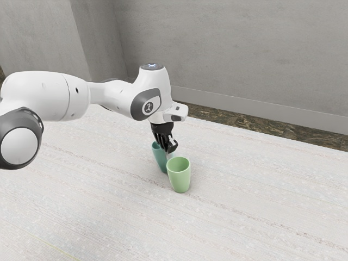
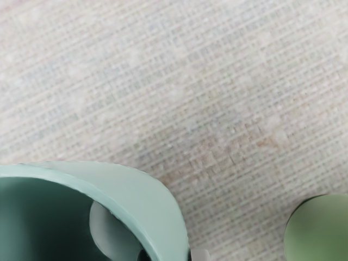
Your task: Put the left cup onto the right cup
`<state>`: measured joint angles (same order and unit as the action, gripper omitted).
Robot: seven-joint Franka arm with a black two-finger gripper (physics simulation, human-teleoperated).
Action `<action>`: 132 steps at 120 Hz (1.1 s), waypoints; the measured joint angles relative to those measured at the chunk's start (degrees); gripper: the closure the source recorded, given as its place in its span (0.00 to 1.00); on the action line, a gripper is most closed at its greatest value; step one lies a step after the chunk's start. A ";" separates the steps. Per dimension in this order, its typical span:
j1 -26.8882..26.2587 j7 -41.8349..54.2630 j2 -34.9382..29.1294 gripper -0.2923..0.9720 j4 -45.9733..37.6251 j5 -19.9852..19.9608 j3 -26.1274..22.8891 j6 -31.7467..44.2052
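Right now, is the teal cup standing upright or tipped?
Upright. In the exterior view the teal cup stands upright beside the green cup, with the gripper at its rim.

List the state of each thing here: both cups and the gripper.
Teal tapered cup: mouth up, apart from the other cup, not stacked.
Light green tapered cup: mouth up, empty, nothing on it.
Black two-finger gripper: down at the teal cup's rim; grip unclear.

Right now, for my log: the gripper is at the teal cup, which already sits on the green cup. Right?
No. The gripper is at the teal cup, but it sits beside the green cup, not on it; see the exterior view.
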<state>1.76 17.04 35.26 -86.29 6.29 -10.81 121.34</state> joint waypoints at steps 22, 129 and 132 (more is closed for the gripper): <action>-0.10 -0.11 -0.52 0.83 -0.25 0.07 0.00 -0.02; -0.60 -1.11 -10.33 0.85 -4.13 0.60 -0.08 -1.88; -0.64 -1.15 -10.60 0.85 -4.18 0.61 -0.08 -1.92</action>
<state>1.12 15.89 24.66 -90.47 6.89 -10.89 119.41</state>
